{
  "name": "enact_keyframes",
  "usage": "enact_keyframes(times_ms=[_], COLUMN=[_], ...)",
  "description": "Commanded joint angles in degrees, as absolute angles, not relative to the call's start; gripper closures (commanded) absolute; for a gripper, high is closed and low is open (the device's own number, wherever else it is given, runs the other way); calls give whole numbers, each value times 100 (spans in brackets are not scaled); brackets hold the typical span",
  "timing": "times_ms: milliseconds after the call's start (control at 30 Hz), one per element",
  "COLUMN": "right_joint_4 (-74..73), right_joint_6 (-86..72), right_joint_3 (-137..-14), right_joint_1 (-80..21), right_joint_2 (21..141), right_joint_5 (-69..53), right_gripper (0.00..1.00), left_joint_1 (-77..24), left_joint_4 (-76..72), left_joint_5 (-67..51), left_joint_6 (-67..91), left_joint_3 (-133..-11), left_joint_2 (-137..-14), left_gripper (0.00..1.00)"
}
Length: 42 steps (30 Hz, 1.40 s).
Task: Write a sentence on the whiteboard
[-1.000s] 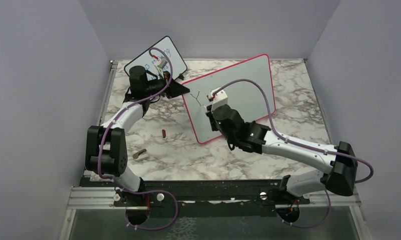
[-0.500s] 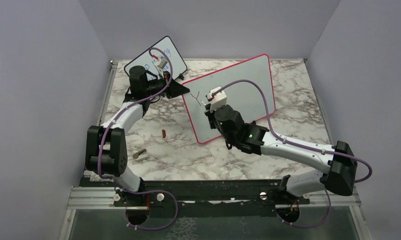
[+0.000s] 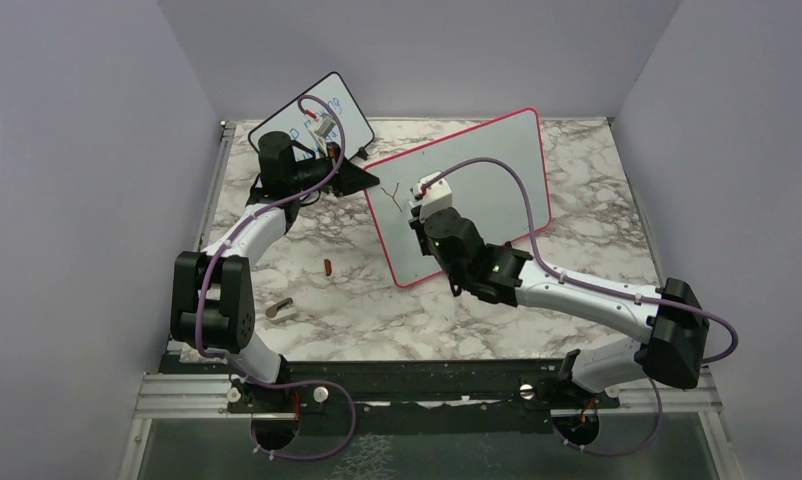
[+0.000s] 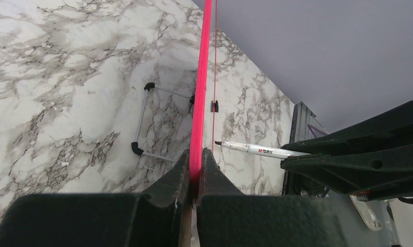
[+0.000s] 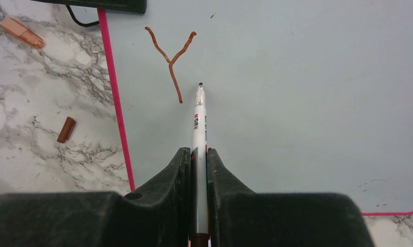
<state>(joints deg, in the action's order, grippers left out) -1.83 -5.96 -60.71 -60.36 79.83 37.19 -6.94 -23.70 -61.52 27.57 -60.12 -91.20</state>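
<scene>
The whiteboard [image 3: 497,160], red-pink framed, stands tilted on the marble table. My left gripper [image 3: 369,180] is shut on its upper left corner; in the left wrist view the jaws pinch the pink frame [image 4: 200,92] seen edge-on. My right gripper [image 5: 198,159] is shut on a white marker [image 5: 198,123] pointed at the board face [image 5: 297,92]. Of the sentence, only a brownish-red "Y" [image 5: 171,59] shows. The marker tip sits just right of the Y's foot, close to the surface; whether it touches, I cannot tell.
A smaller black-framed board with blue writing [image 3: 332,115] leans behind the left arm. A brown marker cap [image 3: 328,266] and a tan piece [image 3: 278,307] lie on the table left of the whiteboard. The board's wire stand [image 4: 142,123] rests behind it.
My right gripper with the marker has shifted slightly left, toward the Y. The left gripper and the board have not moved.
</scene>
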Motion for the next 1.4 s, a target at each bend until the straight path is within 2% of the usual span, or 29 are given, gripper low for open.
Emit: enact_keyframes(times_ms=[0, 833, 1367], right_joint_4=[-121, 72, -551], right_joint_6=[-624, -598, -759], right_joint_3=[-6312, -6434, -6408], right_joint_1=[-5986, -5946, -5950], right_joint_2=[8049, 8287, 8218], right_joint_5=[3904, 3720, 3465], right_gripper=[99, 99, 99], left_joint_1=[-782, -780, -782], left_joint_4=[-2224, -2224, -2224], left_joint_5=[-6244, -6284, -6280], left_joint_6=[2619, 2637, 2637], left_joint_3=[-6012, -6029, -6029], left_joint_2=[-9193, -9194, -9212], left_gripper=[100, 100, 100])
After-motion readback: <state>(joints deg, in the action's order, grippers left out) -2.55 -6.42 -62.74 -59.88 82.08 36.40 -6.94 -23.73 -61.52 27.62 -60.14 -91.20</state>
